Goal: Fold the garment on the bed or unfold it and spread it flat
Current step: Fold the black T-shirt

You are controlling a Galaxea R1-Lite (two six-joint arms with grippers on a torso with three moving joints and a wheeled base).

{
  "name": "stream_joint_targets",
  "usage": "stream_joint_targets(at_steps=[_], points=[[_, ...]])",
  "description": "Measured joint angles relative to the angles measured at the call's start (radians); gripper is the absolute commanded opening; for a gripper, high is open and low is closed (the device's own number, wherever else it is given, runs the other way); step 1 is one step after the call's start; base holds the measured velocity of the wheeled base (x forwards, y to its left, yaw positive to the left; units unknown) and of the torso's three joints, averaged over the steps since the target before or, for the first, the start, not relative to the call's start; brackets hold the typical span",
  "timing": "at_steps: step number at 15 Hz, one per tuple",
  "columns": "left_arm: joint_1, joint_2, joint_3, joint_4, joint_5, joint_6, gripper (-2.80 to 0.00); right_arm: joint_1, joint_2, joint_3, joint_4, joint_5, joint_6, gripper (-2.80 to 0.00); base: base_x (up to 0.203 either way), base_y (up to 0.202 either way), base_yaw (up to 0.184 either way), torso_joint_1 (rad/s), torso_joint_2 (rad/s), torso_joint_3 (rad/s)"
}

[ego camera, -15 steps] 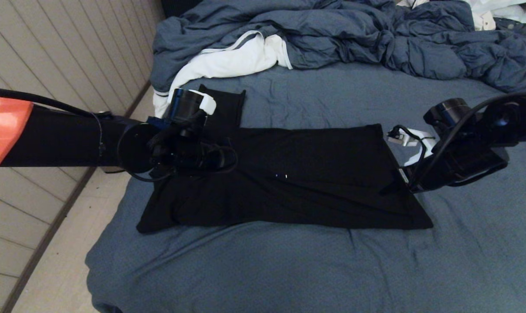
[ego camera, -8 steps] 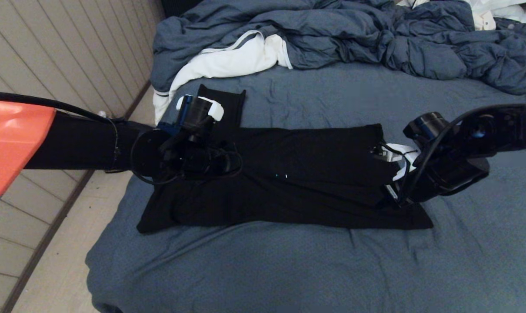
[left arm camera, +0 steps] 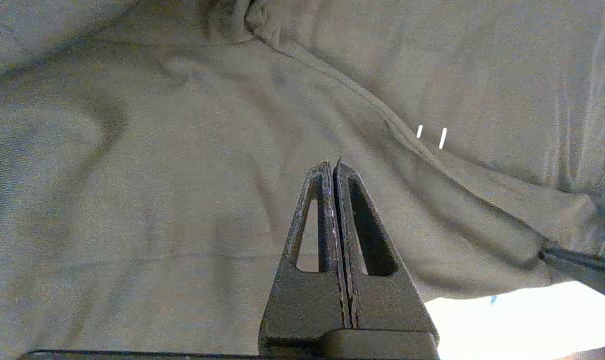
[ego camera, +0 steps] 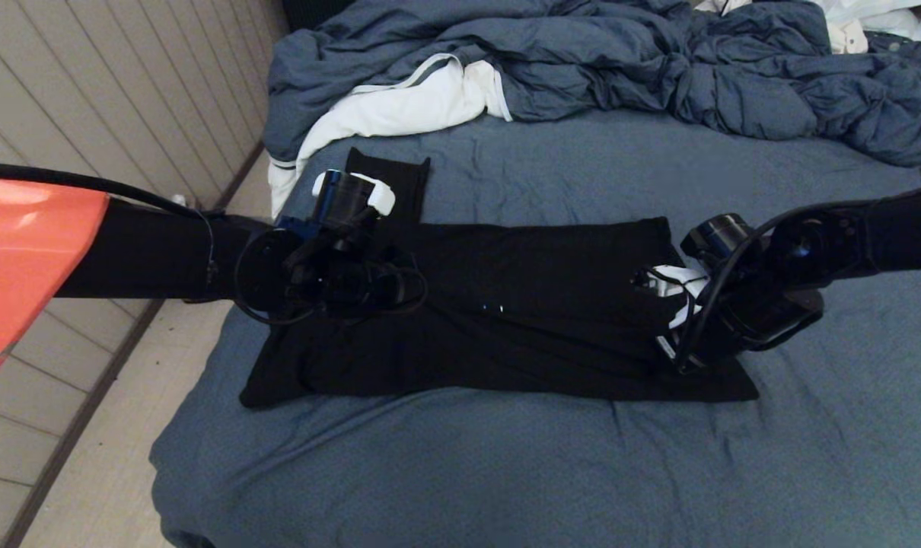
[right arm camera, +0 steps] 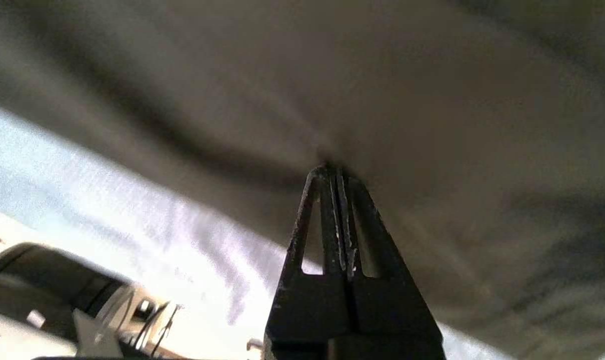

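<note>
The black T-shirt [ego camera: 506, 312] lies on the bed [ego camera: 552, 472] toward its left edge, already narrowed into a long band running across the sheet, plain side up, with one sleeve [ego camera: 388, 186] sticking out toward the duvet [ego camera: 582, 61]. So a lengthwise fold looks done; what seems left is tucking that sleeve and folding the band across its length.

The right gripper [right arm camera: 332, 172] sits at the band's right end, fingers clenched with cloth bunching at their tips, apparently pinching the shirt. The left gripper [left arm camera: 332, 167] is over the shirt's left end near the sleeve, fingers pressed together with nothing visibly between them.

A white cloth [ego camera: 399, 106] lies at the duvet's edge, just beyond the sleeve.
</note>
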Motion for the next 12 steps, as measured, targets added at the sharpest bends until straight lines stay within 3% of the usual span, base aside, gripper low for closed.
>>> stream_joint_targets(at_steps=[8, 12], points=[[-0.005, 0.002, 0.004, 0.000, 0.000, 0.007, -2.80, -0.009, 0.019, -0.029, -0.049, -0.046, 0.034, -2.80, 0.000, 0.000, 0.000, 0.000, 0.00, 0.000], [-0.015, 0.003, 0.010, -0.019, 0.001, 0.006, -2.80, -0.018, 0.025, -0.040, -0.144, -0.064, 0.117, -2.80, 0.000, 0.000, 0.000, 0.000, 0.00, 0.000]])
